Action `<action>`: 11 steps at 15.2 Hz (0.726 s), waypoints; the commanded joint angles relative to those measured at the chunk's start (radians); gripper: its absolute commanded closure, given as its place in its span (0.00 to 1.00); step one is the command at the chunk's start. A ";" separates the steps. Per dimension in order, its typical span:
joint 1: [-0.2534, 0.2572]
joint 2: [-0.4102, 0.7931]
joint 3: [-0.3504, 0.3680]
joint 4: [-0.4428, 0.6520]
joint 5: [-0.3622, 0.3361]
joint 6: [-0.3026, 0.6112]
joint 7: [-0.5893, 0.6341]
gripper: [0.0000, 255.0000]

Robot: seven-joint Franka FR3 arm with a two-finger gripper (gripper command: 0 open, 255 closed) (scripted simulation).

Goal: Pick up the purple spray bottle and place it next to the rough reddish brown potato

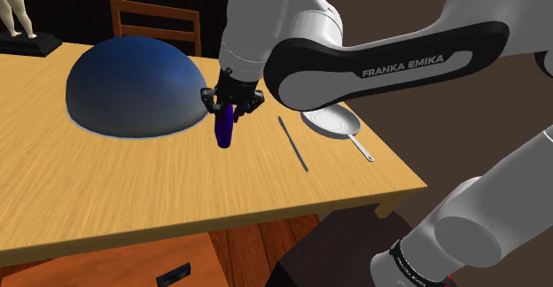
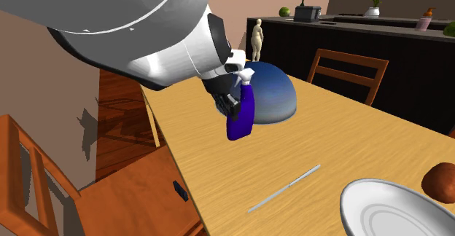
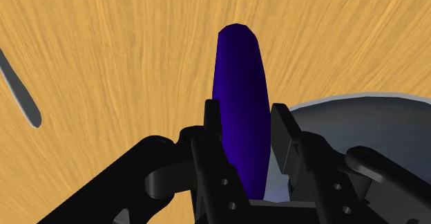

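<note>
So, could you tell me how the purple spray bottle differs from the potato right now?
The spray bottle is deep purple, smooth and elongated; the potato is reddish brown and rounded. The bottle is clasped in the hand, while the potato sits free on the table beside the white pan.

Shoulder view: the dome [image 1: 133,86] sits on the surface [image 1: 133,197]; the spray bottle [image 1: 225,126] hangs at its four o'clock; the knife [image 1: 293,143] lies at the spray bottle's three o'clock; the pan [image 1: 330,122] at the knife's two o'clock.
</note>
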 commanded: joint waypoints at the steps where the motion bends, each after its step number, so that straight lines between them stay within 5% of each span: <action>1: 0.002 -0.012 -0.002 0.019 0.014 -0.026 -0.014 1.00; 11: 0.004 -0.037 -0.012 0.129 0.052 -0.149 -0.066 1.00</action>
